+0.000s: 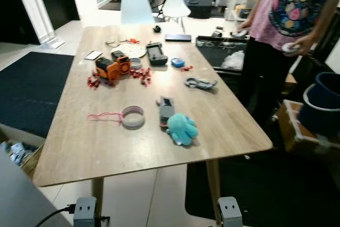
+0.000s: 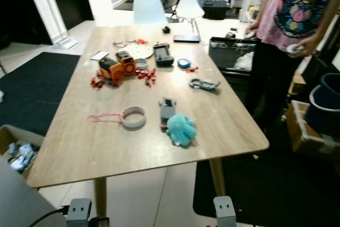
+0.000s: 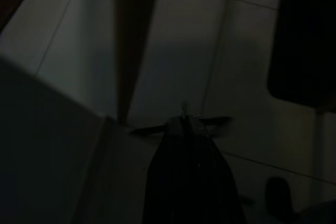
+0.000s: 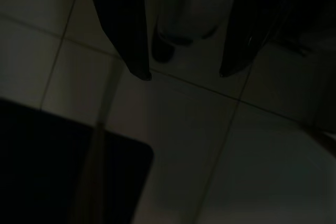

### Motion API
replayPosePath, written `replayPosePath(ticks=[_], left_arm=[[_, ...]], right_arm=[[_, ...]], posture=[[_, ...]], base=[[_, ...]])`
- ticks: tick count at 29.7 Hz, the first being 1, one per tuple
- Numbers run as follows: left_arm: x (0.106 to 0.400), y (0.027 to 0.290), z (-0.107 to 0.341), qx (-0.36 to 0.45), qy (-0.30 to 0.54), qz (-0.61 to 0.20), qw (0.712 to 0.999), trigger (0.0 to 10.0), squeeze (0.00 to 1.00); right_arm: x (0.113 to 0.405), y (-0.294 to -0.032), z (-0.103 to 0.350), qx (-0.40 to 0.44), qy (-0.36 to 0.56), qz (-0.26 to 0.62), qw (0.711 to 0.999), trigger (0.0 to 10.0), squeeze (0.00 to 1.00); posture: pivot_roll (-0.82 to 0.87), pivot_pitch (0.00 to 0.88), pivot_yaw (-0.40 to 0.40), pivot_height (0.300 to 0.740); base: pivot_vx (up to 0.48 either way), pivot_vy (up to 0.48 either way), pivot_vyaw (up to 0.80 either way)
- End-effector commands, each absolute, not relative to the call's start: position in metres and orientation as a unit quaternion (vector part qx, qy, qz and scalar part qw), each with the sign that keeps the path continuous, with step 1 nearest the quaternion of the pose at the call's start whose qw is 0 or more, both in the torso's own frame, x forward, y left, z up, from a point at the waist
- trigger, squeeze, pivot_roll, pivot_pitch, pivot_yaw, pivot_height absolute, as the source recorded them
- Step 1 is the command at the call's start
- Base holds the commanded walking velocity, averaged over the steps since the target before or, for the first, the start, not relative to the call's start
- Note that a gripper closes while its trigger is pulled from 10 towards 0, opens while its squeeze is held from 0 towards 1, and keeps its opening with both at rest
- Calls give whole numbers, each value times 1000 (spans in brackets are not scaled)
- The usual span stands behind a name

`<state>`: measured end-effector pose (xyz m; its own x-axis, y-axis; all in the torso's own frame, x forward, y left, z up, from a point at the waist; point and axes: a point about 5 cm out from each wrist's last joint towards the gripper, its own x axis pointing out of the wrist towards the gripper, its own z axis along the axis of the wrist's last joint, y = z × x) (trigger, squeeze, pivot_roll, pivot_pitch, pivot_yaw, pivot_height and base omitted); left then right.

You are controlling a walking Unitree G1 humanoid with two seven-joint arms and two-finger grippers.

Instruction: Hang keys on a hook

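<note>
While both tools hang low, keys [image 1: 200, 83] lie on table [image 1: 79, 142].

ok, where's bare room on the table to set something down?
The table is bare along its near edge, in front of the tape roll and teal plush, and along its right side past the plush. It is crowded mid-table around the orange toy and red clips.

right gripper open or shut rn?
Open. In the right wrist view the right gripper hangs over tiled floor, its two black fingers clearly apart, holding nothing.
</note>
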<state>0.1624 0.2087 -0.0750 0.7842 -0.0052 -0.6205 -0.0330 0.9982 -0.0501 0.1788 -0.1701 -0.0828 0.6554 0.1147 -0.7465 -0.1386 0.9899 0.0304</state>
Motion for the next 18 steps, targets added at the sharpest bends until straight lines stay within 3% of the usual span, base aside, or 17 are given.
replayPosePath(ticks=[1,18], left_arm=[[158,209,-76,-37,329,17,944,10000,0],[152,211,-79,-37,334,31,941,10000,0]], right_arm=[[178,-167,-83,-19,409,83,909,10000,0],[178,-166,-83,-31,409,96,907,10000,0]], posture=[[80,43,-23,740],[78,44,-27,740]], base=[[0,0,800],[0,0,800]])
